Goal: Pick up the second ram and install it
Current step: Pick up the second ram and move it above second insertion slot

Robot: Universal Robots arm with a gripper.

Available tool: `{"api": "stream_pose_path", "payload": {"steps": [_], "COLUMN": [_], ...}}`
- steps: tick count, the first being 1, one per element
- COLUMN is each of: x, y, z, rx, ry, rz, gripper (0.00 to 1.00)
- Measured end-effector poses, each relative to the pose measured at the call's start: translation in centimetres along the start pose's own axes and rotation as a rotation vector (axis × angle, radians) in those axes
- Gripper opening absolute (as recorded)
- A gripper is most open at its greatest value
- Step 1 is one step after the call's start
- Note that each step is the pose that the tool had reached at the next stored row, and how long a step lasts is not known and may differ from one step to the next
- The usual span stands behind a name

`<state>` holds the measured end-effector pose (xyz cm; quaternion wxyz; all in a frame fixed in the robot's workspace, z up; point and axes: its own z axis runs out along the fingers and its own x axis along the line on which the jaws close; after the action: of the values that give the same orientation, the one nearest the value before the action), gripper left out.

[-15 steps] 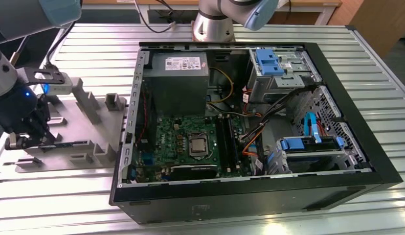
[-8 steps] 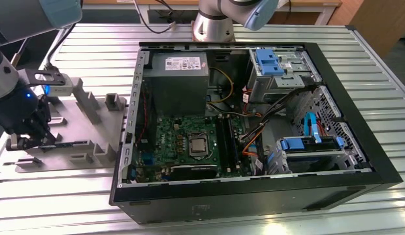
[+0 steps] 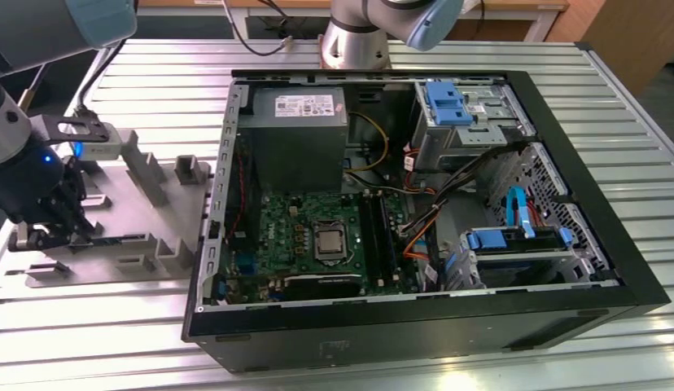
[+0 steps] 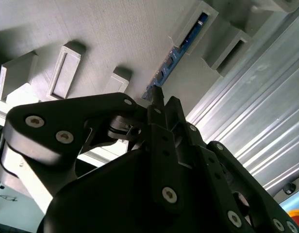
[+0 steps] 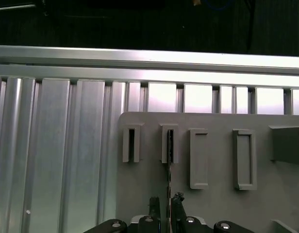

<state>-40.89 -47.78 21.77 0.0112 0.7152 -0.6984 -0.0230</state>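
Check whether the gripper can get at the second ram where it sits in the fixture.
Probably yes. The gripper is lined up at one end of the second ram, which stands on edge in a slot of the grey fixture, and nothing lies between them.

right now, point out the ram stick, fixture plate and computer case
ram stick (image 4: 171, 60), second wrist view, blue middle
fixture plate (image 5: 140, 179), first wrist view, bare surface
computer case (image 3: 424, 326), exterior view, outer wall

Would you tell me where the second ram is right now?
The second ram stands on edge in a slot of the grey fixture plate, at the exterior view's left beside the open computer case, with the gripper at one end.
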Motion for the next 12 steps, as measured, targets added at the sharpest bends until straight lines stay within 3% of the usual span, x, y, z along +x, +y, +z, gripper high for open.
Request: {"api": "stream_pose_path", "payload": {"steps": [6,12], "x": [-0.03,-0.26], "y": [0.12,0.65], "z": [0.57,1.31], "rx": [0.0039,0.0067], "ry": [-0.0077,-0.0092], "rz": [-0.030,-0.046], "gripper": [0.24,0.24]}}
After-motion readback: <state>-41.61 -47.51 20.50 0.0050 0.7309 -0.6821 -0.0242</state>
